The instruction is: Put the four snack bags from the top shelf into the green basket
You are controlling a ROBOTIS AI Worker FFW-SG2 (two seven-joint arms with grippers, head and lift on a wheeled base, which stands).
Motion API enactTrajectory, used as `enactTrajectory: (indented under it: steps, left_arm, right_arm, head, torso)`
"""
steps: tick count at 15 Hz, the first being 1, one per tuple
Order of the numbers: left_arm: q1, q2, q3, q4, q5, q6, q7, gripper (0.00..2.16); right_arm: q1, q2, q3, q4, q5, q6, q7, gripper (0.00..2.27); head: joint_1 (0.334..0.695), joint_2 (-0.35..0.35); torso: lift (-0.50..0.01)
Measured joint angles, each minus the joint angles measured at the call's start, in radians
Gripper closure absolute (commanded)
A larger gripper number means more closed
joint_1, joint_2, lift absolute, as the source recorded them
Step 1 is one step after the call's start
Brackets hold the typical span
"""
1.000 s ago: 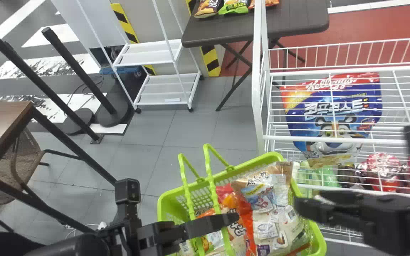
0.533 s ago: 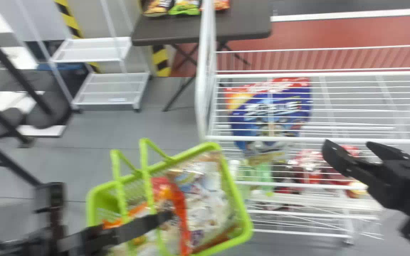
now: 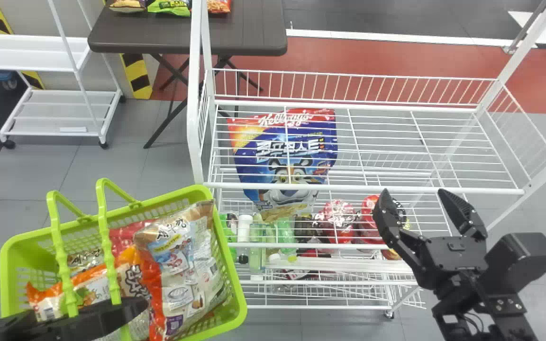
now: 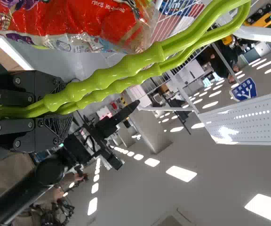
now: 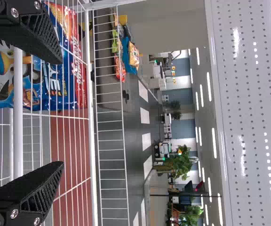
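Loading appears done: approx. 4 snack bags in green basket below L claw, pinching its handles; R claw spread, likely nil o/s.

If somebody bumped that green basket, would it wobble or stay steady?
The green basket would probably swing, since the left gripper pinches it by its handles. Its walls look fairly stiff, standing straight around the snack bags. The glossy bags might slide if it tipped.
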Motion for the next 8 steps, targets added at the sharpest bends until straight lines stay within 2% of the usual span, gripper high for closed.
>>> enactTrajectory:
  steps: [8]
  left_arm:
    - [0.002, 0.012, -0.023, -0.006, -0.004, -0.001, 0.000, 2.15]
  right_arm:
    - [-0.004, 0.003, 0.022, 0.026, 0.002, -0.022, 0.010, 0.05]
  head:
    - [0.695, -0.064]
  torso:
    - [0.000]
